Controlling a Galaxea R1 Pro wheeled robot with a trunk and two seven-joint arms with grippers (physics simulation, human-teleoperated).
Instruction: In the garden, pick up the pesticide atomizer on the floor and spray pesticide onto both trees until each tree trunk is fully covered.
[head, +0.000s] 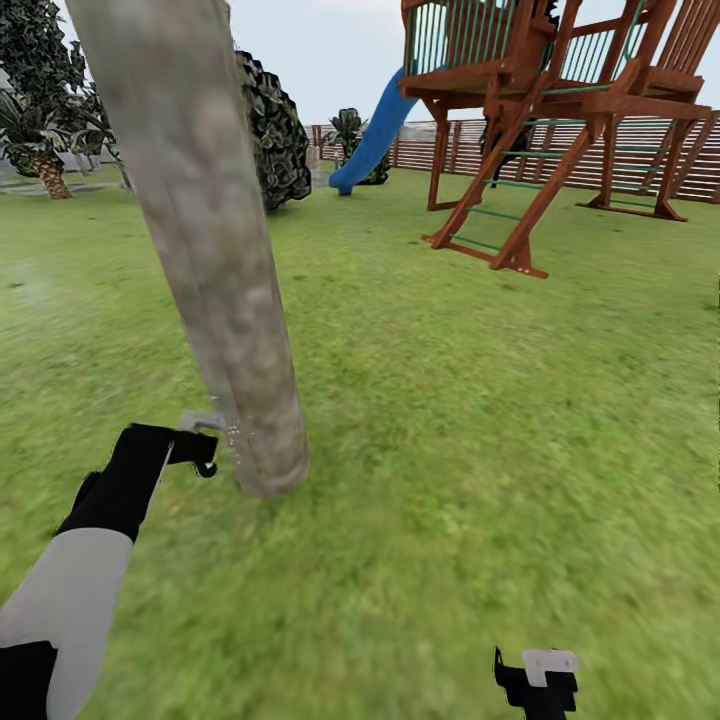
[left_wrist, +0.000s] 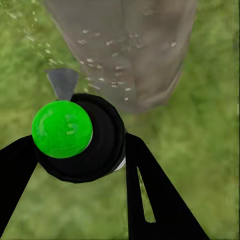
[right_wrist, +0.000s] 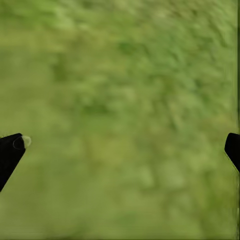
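The atomizer sits clamped in the left hand, its green cap toward the wrist camera and a grey nozzle poking out toward the tree trunk. That trunk rises pale and mottled out of the grass just beside the hand, tilted in the head view. Whitish specks of pesticide dot the bark low down and drift off to one side over the lawn.

The risk I see is patchy cover. The specks cluster near the base on the side facing the robot; if the nozzle stays this low and this close, the upper trunk and the far side may get nothing. Some mist already seems to miss the bark, so a small turn of the wrist could send it all onto the lawn. The hand is also near enough that a careless sweep might knock the nozzle against the trunk.

The left arm reaches forward and low, forearm angled toward the foot of the trunk. The right hand hangs down by the robot's side with its fingers spread wide, holding nothing, grass beneath it. Beyond stand a wooden play tower with a blue slide and the slatted fence.
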